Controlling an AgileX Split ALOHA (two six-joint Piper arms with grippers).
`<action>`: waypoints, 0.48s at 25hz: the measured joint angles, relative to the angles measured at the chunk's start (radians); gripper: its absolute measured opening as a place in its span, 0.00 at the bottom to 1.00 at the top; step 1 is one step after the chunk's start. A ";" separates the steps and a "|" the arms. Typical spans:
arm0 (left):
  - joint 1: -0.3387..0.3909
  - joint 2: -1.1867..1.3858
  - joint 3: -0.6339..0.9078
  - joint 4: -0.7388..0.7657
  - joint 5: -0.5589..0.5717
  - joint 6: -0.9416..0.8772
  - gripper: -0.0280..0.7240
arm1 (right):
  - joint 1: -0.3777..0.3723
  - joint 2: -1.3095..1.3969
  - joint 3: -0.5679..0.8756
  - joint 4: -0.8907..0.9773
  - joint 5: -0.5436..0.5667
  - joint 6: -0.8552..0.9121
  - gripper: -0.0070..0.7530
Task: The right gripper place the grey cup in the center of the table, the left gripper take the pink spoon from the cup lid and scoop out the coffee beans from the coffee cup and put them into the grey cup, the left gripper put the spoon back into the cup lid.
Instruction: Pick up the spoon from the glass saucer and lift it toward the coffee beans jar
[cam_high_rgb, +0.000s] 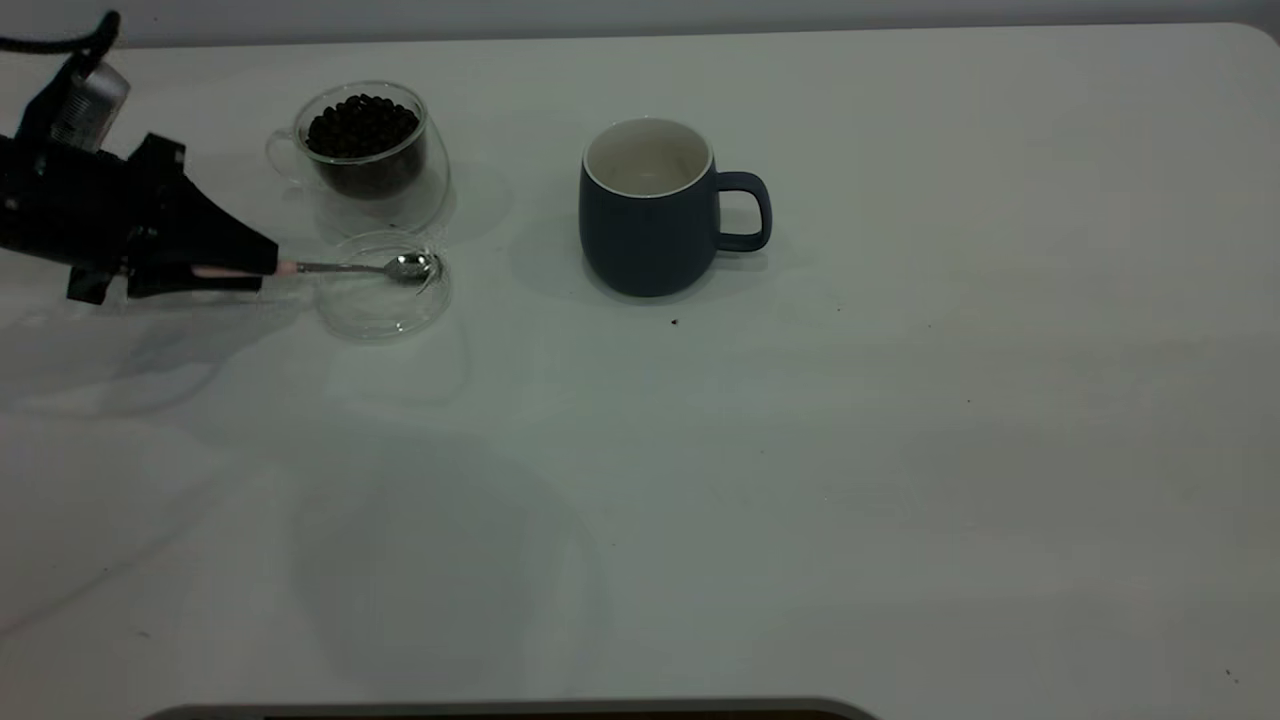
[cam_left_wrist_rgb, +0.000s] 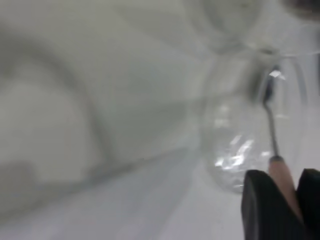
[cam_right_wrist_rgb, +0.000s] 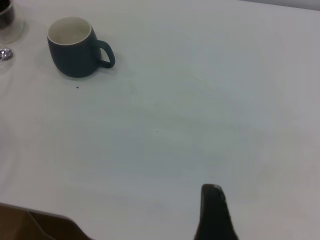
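My left gripper (cam_high_rgb: 262, 264) is at the table's left, shut on the pink handle of the spoon (cam_high_rgb: 350, 267). The spoon's shiny bowl rests in the clear glass cup lid (cam_high_rgb: 375, 315), with no beans showing on it. The left wrist view shows the gripper (cam_left_wrist_rgb: 282, 174) pinching the handle, with the spoon (cam_left_wrist_rgb: 272, 135) over the lid (cam_left_wrist_rgb: 235, 155). The glass coffee cup (cam_high_rgb: 365, 140), full of beans, stands just behind the lid. The dark grey cup (cam_high_rgb: 645, 215) stands upright near the table's centre, its handle to the right and its white inside bare. My right gripper (cam_right_wrist_rgb: 212, 192) is open, far from the cup (cam_right_wrist_rgb: 75, 47).
A few dark specks lie on the white table (cam_high_rgb: 900, 450), one just in front of the grey cup. The table's front edge (cam_high_rgb: 500, 708) shows at the bottom of the exterior view. The right arm is outside the exterior view.
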 joint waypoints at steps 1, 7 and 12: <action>0.000 -0.003 0.000 -0.001 0.017 -0.013 0.22 | 0.000 0.000 0.000 0.000 0.000 0.000 0.73; 0.001 -0.040 0.000 0.021 0.024 -0.058 0.20 | 0.000 0.000 0.000 0.000 0.000 0.000 0.73; 0.004 -0.107 0.000 0.074 0.089 -0.081 0.20 | 0.000 0.000 0.000 0.000 0.000 0.000 0.73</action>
